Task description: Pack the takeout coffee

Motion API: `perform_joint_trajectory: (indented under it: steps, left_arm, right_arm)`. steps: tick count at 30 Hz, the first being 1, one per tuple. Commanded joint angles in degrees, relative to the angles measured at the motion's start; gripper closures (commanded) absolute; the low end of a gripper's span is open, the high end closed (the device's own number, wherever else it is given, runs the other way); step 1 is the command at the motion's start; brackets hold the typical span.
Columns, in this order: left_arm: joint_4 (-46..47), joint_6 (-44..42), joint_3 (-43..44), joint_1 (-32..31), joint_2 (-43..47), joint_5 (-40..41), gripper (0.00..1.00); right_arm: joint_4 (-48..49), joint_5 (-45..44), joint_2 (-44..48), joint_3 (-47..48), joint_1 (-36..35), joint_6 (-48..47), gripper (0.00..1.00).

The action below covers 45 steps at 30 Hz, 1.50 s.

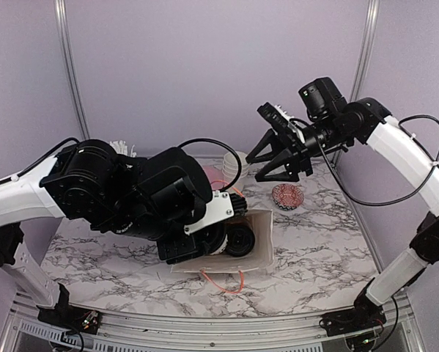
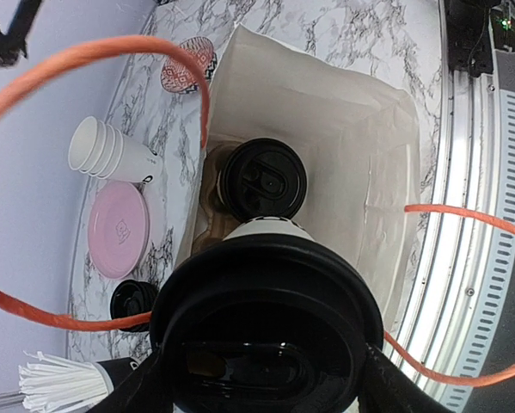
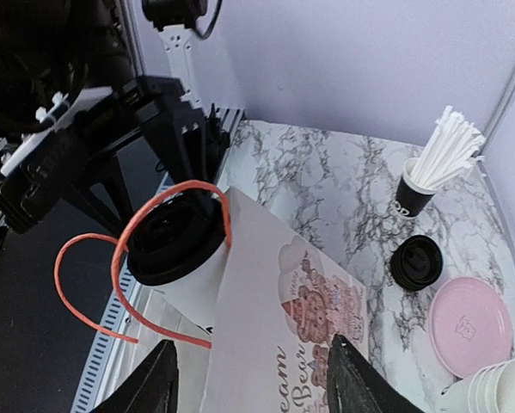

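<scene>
On the marble table (image 1: 336, 242), dead centre: white paper bag (image 2: 326, 112), mouth open. Left pincer (image 2: 266, 387) pinching first coffee cup (image 2: 266, 301) at the bag's mouth. Right pincer (image 3: 253, 342) spread, bare, aloft at 1 o'clock. Second coffee cup (image 2: 263, 179) inside the bag.

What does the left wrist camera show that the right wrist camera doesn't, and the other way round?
Only the left wrist: the bag's inside, with a lidded coffee cup already standing in it, and a red patterned dish beyond. Only the right wrist: the bear print on the bag's outside, and the right fingers, spread with nothing between. Both: the second lidded cup gripped in the left fingers, the orange handles, pink plate, loose black lid and straws.
</scene>
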State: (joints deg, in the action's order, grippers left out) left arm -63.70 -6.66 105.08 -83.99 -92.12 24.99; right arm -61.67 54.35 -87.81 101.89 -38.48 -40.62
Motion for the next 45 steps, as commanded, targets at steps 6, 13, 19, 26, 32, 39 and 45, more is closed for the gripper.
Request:
perform_joint_trajectory:
  steps: [6, 13, 19, 26, 32, 39, 45]
  left_arm:
    - [-3.34, -1.73, -1.05, -2.44, -2.81, 11.17, 0.39]
    - [-4.21, -2.48, -3.68, -2.57, -3.19, 14.51, 0.39]
    - [-4.14, -3.76, -3.80, -2.60, -3.68, 13.42, 0.39]
    - [-4.47, -6.49, -2.55, -3.07, -4.84, 11.02, 0.39]
    - [-4.23, -7.06, -1.03, -3.51, -3.67, 5.24, 0.39]
    - [-3.62, -9.23, -4.31, -3.36, -4.28, 9.00, 0.39]
    - [-2.48, -9.98, -5.58, -2.70, -3.58, 9.80, 0.39]
  right_arm:
    - [10.91, 0.33, -6.50, 1.39, 10.26, 7.55, 0.48]
    - [18.37, -5.75, -17.59, 2.20, 10.27, 13.95, 0.53]
    - [19.12, -9.78, -26.41, 5.36, 10.18, 15.78, 0.54]
    - [18.72, -15.31, -31.55, 4.27, 8.07, 14.10, 0.55]
    - [19.09, -20.27, -34.04, 2.76, 5.94, 13.16, 0.54]
    - [18.71, -22.44, -37.59, 3.33, 4.20, 12.75, 0.54]
    - [16.80, -22.38, -39.35, 4.04, 2.88, 10.50, 0.54]
